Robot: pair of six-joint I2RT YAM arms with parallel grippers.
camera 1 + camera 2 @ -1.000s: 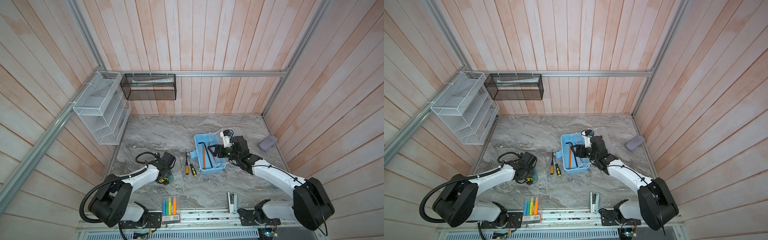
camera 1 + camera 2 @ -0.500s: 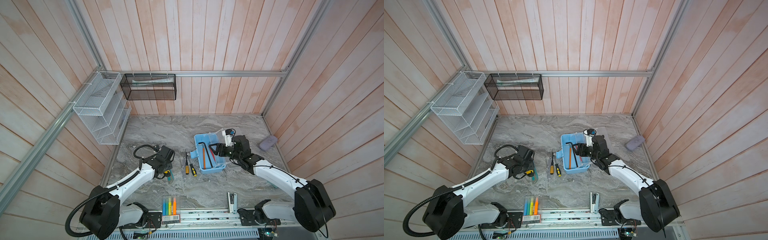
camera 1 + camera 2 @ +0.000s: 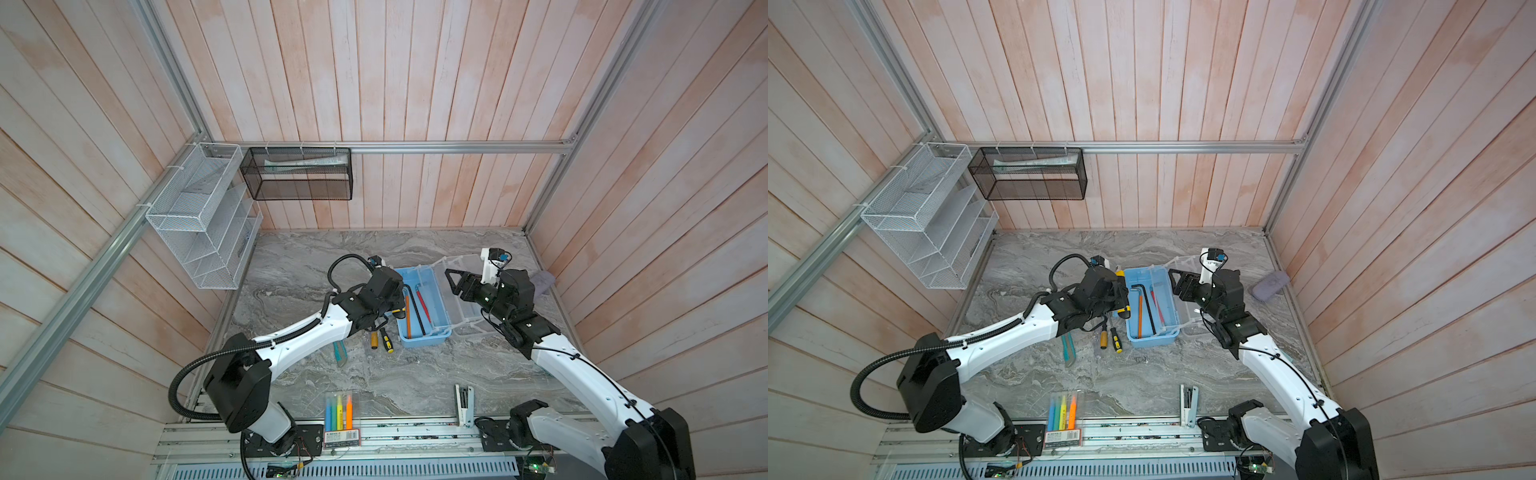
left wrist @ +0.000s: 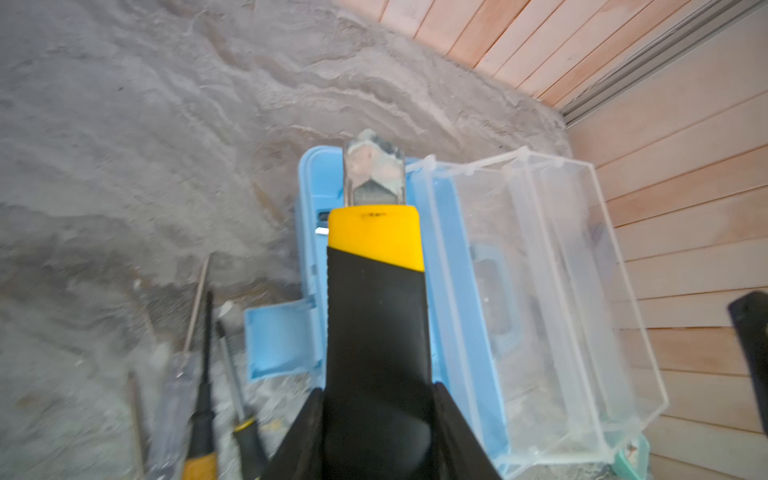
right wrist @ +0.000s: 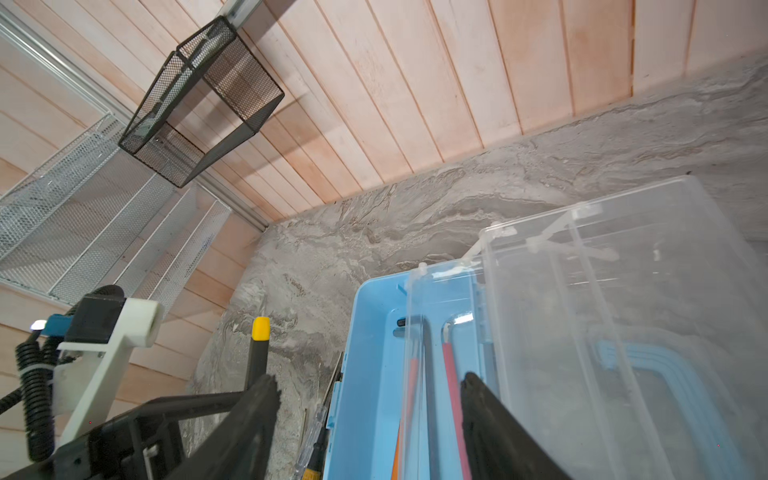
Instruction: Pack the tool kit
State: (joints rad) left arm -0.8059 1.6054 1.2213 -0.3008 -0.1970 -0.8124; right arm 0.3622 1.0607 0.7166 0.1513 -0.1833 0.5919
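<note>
Left claw (image 4: 380, 419) pinching the utility knife (image 4: 376, 311) above the open box (image 3: 420, 343), over its rim facing the left edge of the bench (image 3: 299, 257), mid-bench. Right claw (image 5: 370, 395) spread above the clear lid (image 4: 561, 291). Released early, the knife may strike that rim and drop outside.

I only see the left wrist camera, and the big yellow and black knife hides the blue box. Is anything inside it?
Observer: Yes. In both top views the blue box holds three hex keys: black, orange and red.
Operator: What's the black thing at my picture's edge?
Observer: Probably a finger of the right gripper. Its jaws are open and empty, above where the box meets its clear lid.
Operator: What else needs packing?
Observer: Besides your utility knife and the screwdrivers, a teal cutter lies left of them.
</note>
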